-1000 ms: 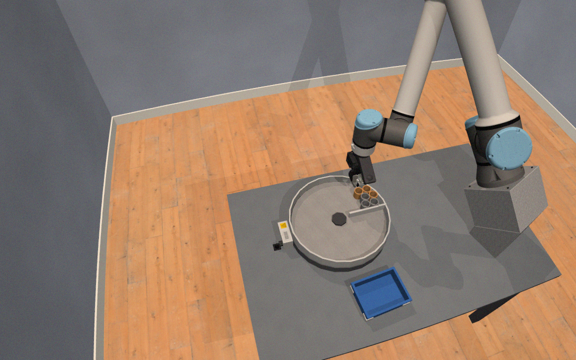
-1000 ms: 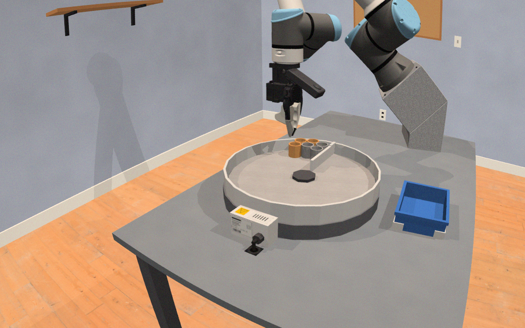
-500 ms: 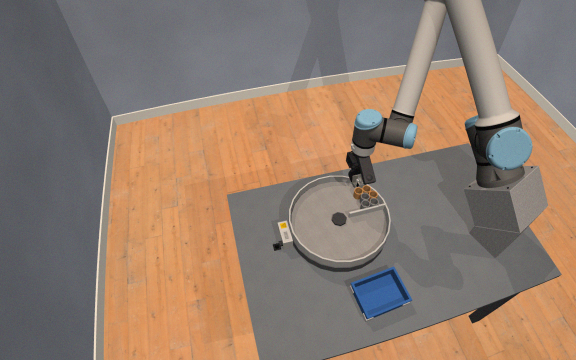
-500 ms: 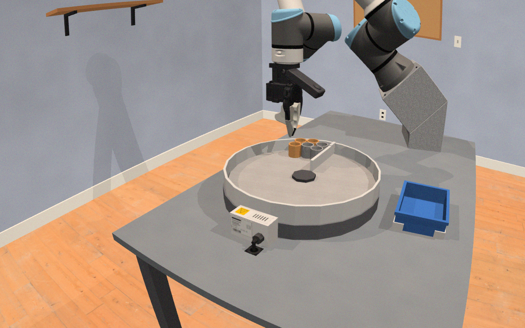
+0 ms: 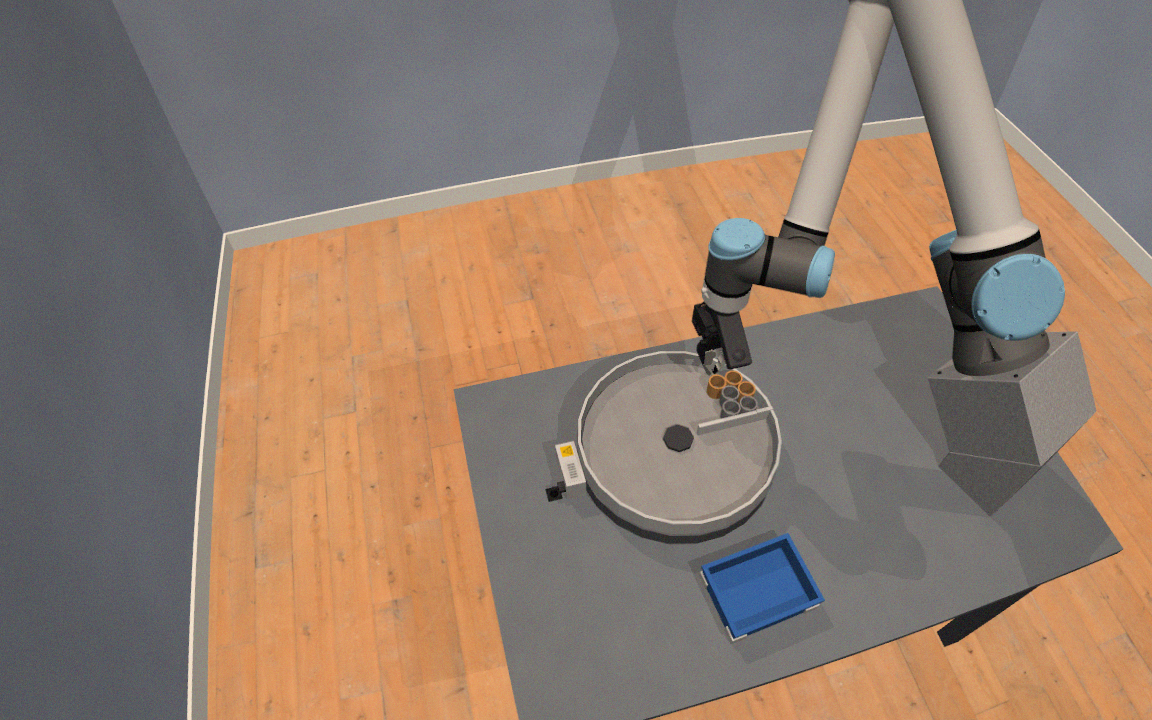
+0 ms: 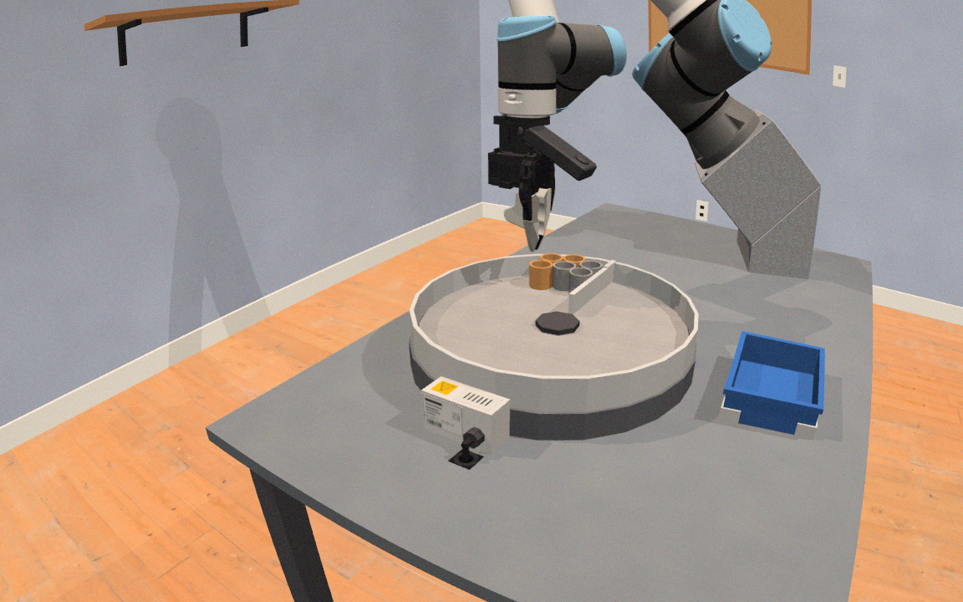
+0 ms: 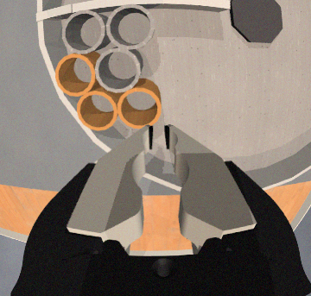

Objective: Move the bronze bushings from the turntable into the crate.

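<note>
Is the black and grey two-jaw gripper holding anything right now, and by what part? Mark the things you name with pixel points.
Nothing is held. The black and grey two-jaw gripper [image 5: 715,368] [image 6: 537,245] [image 7: 158,127] is shut, its fingertips nearly together with no bushing between them.
</note>
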